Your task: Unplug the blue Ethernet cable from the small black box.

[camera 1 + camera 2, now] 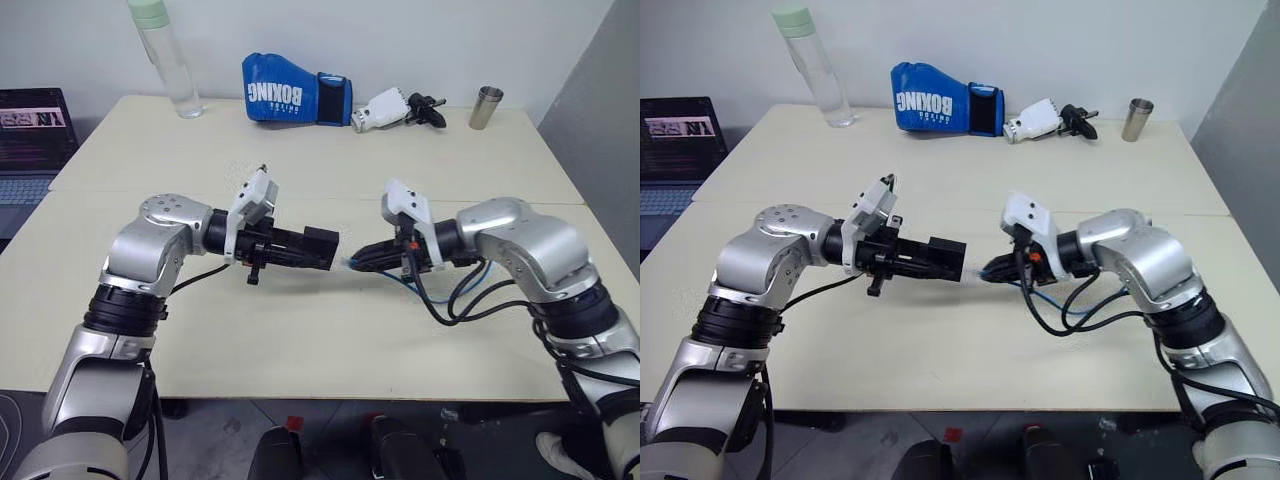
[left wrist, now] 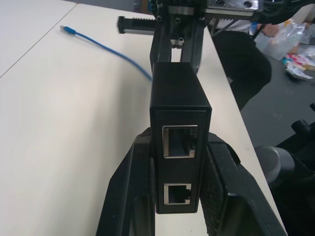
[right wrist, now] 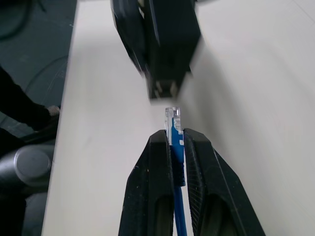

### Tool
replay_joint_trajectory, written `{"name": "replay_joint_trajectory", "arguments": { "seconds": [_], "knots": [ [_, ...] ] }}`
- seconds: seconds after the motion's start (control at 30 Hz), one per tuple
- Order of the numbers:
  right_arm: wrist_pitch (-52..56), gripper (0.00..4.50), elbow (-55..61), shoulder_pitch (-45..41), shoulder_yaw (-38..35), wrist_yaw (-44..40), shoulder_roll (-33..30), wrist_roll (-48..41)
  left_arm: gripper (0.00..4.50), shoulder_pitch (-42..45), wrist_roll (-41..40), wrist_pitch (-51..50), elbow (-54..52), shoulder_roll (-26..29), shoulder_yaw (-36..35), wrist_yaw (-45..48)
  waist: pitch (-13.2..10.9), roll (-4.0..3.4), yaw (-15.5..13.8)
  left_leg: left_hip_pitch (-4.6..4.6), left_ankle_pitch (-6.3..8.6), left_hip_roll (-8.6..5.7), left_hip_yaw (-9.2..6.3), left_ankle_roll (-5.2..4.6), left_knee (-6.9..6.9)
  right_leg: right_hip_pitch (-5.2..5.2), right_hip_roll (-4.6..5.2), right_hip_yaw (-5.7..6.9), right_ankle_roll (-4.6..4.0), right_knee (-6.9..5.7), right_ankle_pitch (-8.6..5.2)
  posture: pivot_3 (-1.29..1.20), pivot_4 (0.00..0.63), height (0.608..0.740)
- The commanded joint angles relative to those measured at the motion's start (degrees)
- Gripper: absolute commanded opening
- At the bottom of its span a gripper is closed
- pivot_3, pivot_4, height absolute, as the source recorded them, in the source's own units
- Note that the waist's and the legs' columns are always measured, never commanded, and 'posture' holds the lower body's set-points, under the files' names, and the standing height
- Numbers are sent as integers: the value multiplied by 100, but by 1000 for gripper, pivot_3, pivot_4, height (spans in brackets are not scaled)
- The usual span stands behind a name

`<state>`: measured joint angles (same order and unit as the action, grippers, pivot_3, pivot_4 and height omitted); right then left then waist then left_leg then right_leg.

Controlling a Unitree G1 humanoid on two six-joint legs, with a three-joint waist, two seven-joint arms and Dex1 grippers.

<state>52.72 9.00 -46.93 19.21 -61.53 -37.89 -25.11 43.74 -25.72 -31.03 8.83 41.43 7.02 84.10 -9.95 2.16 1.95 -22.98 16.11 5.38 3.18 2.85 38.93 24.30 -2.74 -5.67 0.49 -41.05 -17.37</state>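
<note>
Right gripper (image 3: 171,142) clamping blue Ethernet cable (image 3: 175,147), unplugged.

- Two head views look forward and down over the tabletop (image 1: 330,170), near-identical, sharing both arms and the far edge.
- Left wrist view sits close behind its fingers (image 2: 128,196), facing along the small black box (image 2: 179,123) toward the other arm.
- Right wrist view faces back, close-up; both wrist views share that box (image 3: 165,44).

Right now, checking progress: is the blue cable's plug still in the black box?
No: the plug sits clear of the black box.
</note>
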Motion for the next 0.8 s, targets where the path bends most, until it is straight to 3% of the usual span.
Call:
{"name": "replay_joint_trajectory", "arguments": {
  "seconds": [0.03, 0.33, 0.47, 0.8],
  "knots": [
    [-355, 61, 58, 194, -45, -25, -326, 312, 780, -27, -198, -189, -182, 119, -347, -155, 0, -1, -1, 0, 0, 0, 0, 0, -1, 0, 0, 0, -1, -1, 0, 0, 150, 740],
    [-1493, 61, -1105, 874, 72, 868, -530, 1645, 780, -435, -399, -479, -635, 53, -504, -563, 0, -1, -8, -1, 0, -1, 2, 0, -1, 0, 0, -2, 0, 0, -1, 0, 150, 740],
    [-1714, 1280, -1335, 1017, -26, 933, -357, 1799, 780, -478, -446, -526, -684, 44, -515, -687, -1, -1, -8, -1, -1, 0, 3, 1, -1, 2, 0, -3, 0, -2, -1, 0, 150, 740],
    [-1493, 3537, -550, 709, -384, 465, -280, 1357, 780, -358, 152, 285, 241, -226, -845, -1952, -1, -2, -5, 3, -1, 1, 3, 1, -1, 0, -2, -4, 0, -3, 0, 0, 150, 740]
  ]
}}
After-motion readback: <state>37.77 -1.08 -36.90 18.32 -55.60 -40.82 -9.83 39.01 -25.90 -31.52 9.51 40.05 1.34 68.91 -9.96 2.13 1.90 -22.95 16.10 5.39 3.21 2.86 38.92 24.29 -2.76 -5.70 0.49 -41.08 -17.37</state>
